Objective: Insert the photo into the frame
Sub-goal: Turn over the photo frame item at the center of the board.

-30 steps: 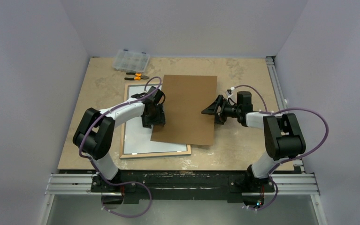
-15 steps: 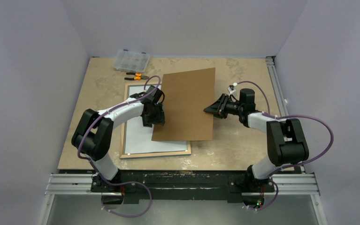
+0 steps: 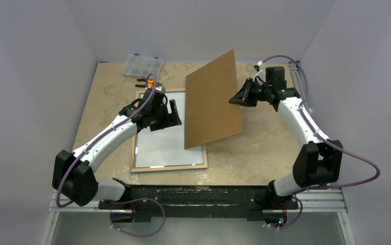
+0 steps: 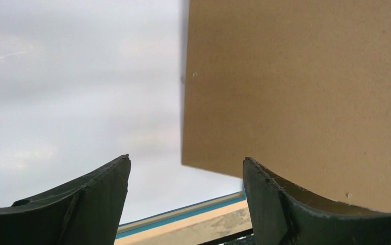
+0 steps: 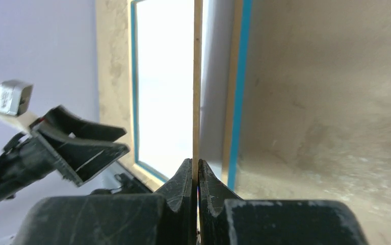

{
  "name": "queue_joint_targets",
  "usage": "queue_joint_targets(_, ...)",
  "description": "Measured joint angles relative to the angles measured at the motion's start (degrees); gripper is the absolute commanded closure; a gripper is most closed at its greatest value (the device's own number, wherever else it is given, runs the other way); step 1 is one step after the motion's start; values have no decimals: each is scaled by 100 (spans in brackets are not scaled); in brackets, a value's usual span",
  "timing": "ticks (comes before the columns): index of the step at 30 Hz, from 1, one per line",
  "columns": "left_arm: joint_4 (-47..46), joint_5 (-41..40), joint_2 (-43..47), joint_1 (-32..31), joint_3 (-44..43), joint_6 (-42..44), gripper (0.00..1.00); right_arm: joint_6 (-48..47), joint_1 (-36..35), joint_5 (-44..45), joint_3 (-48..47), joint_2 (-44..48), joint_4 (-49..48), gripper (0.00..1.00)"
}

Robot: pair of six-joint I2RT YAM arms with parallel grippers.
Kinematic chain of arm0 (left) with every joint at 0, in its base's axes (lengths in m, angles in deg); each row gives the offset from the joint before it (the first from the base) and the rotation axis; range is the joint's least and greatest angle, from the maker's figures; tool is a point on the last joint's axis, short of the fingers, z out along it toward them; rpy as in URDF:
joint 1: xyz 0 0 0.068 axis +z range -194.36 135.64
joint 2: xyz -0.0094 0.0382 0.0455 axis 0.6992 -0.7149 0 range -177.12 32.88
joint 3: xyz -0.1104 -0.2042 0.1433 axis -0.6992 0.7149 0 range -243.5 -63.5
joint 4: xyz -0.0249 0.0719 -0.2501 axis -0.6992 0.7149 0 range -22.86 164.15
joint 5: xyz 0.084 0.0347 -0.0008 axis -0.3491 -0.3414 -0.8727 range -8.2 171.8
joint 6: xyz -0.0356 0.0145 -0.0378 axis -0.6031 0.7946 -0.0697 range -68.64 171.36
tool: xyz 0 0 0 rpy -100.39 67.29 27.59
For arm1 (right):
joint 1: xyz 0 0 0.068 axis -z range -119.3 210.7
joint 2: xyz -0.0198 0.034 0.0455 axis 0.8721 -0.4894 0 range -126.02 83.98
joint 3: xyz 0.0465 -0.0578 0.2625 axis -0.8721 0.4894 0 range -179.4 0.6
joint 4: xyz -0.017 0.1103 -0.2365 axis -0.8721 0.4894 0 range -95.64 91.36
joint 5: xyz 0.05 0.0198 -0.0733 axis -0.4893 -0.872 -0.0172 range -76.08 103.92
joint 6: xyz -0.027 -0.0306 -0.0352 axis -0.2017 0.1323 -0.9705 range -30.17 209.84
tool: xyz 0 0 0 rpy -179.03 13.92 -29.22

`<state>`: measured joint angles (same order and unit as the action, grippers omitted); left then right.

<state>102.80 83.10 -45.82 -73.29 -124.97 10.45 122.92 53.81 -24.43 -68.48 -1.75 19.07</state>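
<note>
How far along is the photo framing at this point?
The frame lies wood-side up with a pale sheet filling it; whether that is the photo is unclear. In hand: right gripper pinches the cardboard backing board, tilted above the frame; left gripper hangs open. Left, probably: laying the board in the frame.

We note the backing board as a plain, even brown. Frame: light natural wood from above, bright blue along its edge in the wrist views. Photo inside reads plain white. Table: beige, mottled like stone. Pliers orange-handled; cables purple.
</note>
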Motion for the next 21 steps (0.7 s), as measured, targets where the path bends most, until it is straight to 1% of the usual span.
queue_joint_targets(5, 9, 94, 433, -2, 0, -26, 21, -584, 20, 918, -1300, 15, 1482, 100)
queue_joint_targets(10, 11, 155, 476, -2, 7, -48, 21, -922, 26, 1729, -2168, 151, 2524, 100)
queue_joint_targets(16, 26, 251, 455, 0, 26, -52, 21, -1246, 26, 2240, -2664, 269, 3368, 100)
queue_joint_targets(21, 42, 291, 450, 0, 33, -52, 21, -1373, 26, 2236, -2896, 151, 3834, 100)
